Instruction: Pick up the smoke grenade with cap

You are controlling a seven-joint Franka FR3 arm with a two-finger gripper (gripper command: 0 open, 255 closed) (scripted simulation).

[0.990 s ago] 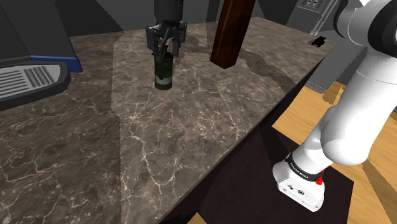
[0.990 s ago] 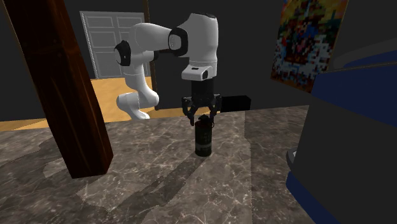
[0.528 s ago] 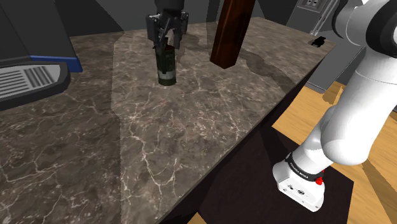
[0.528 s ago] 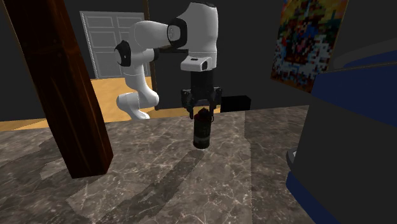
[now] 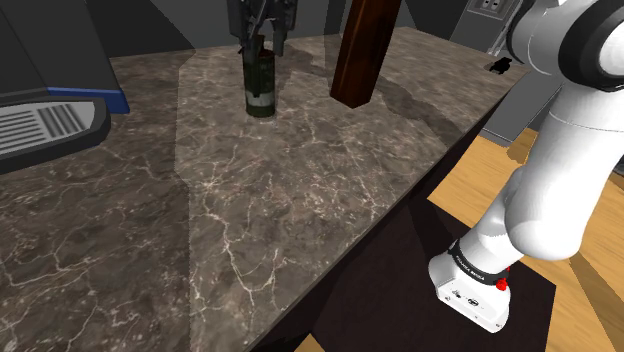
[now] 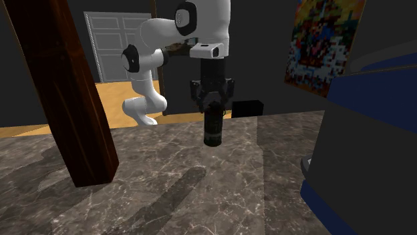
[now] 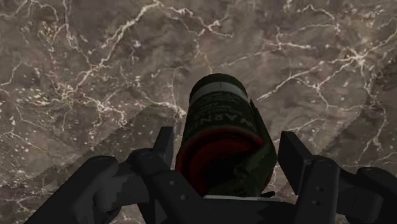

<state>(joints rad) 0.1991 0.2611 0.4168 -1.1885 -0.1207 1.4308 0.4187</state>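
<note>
Gripper [image 5: 262, 42] clamped on top end of smoke grenade [image 5: 260, 85], fingers [image 7: 294, 159] hugging its sides. Grenade dark green with pale band, white lettering, red at gripped end. Hangs upright, base clear of marble countertop [image 5: 300, 200], well in from its far edge. Brown wooden post [image 5: 362, 50] stands near, toward shoulder view's right. Blue-edged appliance [image 5: 50, 105] sits at countertop's left edge in that view.

Marble counter [image 5: 300, 200] w/ upright wood post [image 5: 362, 50]; blue-edged machine [image 5: 50, 95] at shoulder view's left; door [image 6: 120, 47], poster [image 6: 327, 40] in bkgd.
</note>
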